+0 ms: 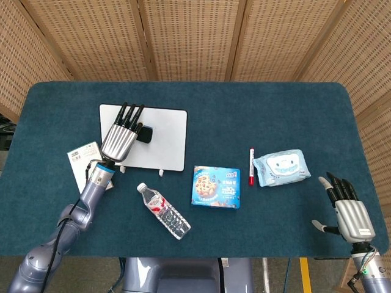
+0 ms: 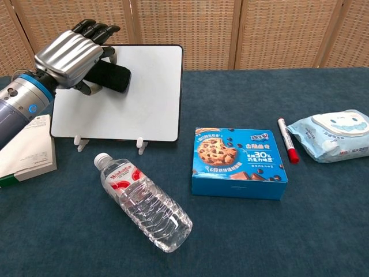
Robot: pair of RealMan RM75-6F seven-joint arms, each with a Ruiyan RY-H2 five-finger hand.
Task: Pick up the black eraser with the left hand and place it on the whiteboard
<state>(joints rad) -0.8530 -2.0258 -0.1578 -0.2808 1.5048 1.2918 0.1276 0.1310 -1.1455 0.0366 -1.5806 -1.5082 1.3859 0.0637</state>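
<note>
My left hand [image 1: 120,136] [image 2: 74,53] holds the black eraser [image 1: 145,134] [image 2: 115,77] over the left part of the whiteboard [image 1: 160,140] [image 2: 144,98]. The eraser sticks out to the right of the fingers, low over the white surface; I cannot tell if it touches. My right hand [image 1: 346,209] hangs at the table's near right corner with its fingers spread and nothing in it; the chest view does not show it.
A white booklet [image 1: 84,160] [image 2: 23,150] lies left of the board. In front lie a water bottle [image 1: 164,210] [image 2: 144,202] and a blue cookie box [image 1: 216,187] [image 2: 239,162]. A red marker [image 1: 251,166] [image 2: 287,148] and a wipes pack [image 1: 281,167] [image 2: 337,134] lie to the right.
</note>
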